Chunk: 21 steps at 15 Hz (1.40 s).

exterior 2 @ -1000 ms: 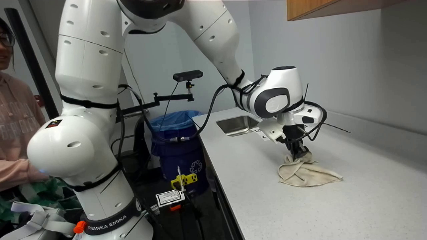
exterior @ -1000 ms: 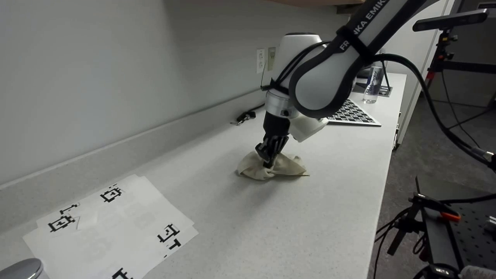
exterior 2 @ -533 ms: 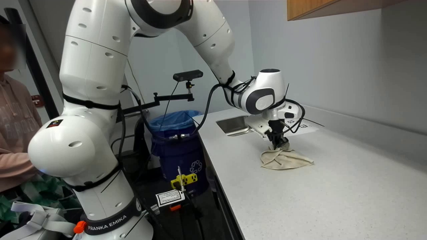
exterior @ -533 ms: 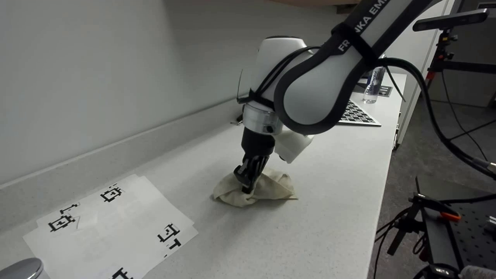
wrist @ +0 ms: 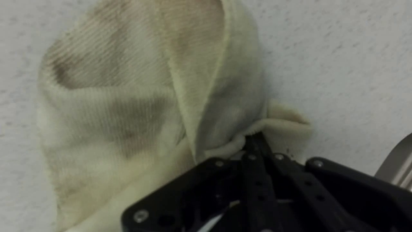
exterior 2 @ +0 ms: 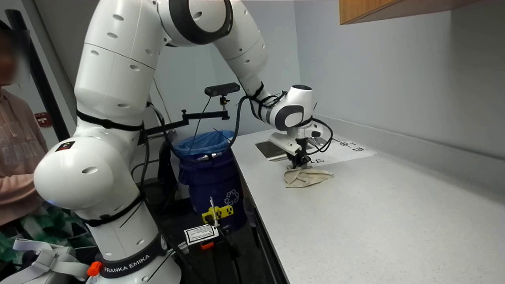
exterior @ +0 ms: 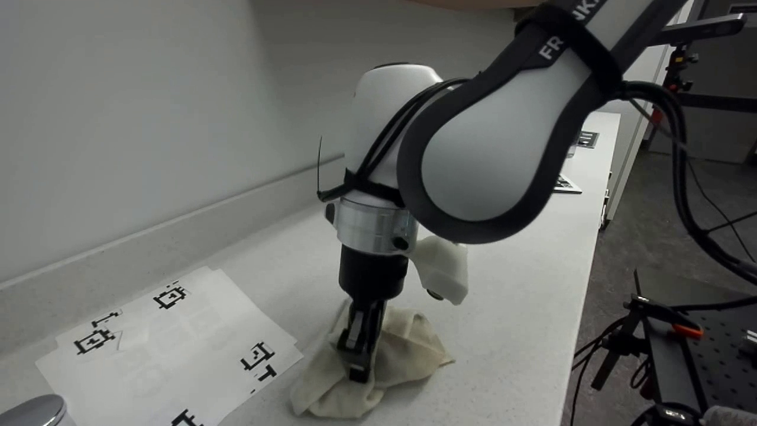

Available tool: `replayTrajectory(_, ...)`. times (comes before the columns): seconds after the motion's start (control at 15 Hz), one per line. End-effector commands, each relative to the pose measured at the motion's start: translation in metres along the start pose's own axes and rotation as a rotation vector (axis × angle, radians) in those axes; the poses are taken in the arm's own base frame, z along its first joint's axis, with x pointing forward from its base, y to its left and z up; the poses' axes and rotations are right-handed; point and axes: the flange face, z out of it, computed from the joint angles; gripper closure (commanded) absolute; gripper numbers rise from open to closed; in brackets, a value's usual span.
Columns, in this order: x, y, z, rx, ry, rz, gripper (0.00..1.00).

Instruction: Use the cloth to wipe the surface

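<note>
One fold of the cloth (wrist: 151, 109) is pinched in your gripper (wrist: 256, 137), the jaws closed down on it, and the rest lies bunched on the counter (exterior 2: 378, 221). Your grasp is made; with the fabric resting on the top, you look to be mid-wipe. How much is covered you cannot tell: the speckled counter shows no stain or streak to go by. What is left, most likely, is more passes around the cloth. Just beside it lie printed sheets (exterior: 171, 349); whether the two touch is unclear, and the cloth could ruck them. Near the sheets, in an exterior view, is the sink (exterior 2: 268, 152), partly hidden behind your arm (exterior 2: 114, 86). Farther out are a blue bin (exterior 2: 209, 183) beside the counter, the grey wall (exterior 2: 378, 67) and, up high, a wooden cupboard (exterior 2: 367, 10).
</note>
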Motion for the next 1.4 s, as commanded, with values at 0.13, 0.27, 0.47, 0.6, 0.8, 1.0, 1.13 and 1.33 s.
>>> replayTrajectory(0.13,-0.022,-0.047,0.031,0.078,-0.130,-0.177,1.00)
replayTrajectory(0.27,-0.020,-0.043,0.030,0.063,-0.133,-0.184,1.00)
replayTrajectory(0.47,-0.010,-0.018,0.023,0.016,-0.103,-0.145,1.00)
replayTrajectory(0.6,-0.005,0.005,0.015,-0.009,-0.083,-0.105,1.00)
replayTrajectory(0.8,0.000,0.051,-0.001,-0.050,-0.047,-0.025,1.00)
replayTrajectory(1.0,-0.001,0.100,-0.021,-0.082,-0.005,0.074,1.00)
replayTrajectory(1.13,-0.005,0.133,-0.034,-0.099,0.023,0.144,1.00)
replayTrajectory(1.33,-0.016,0.179,-0.055,-0.126,0.076,0.252,1.00)
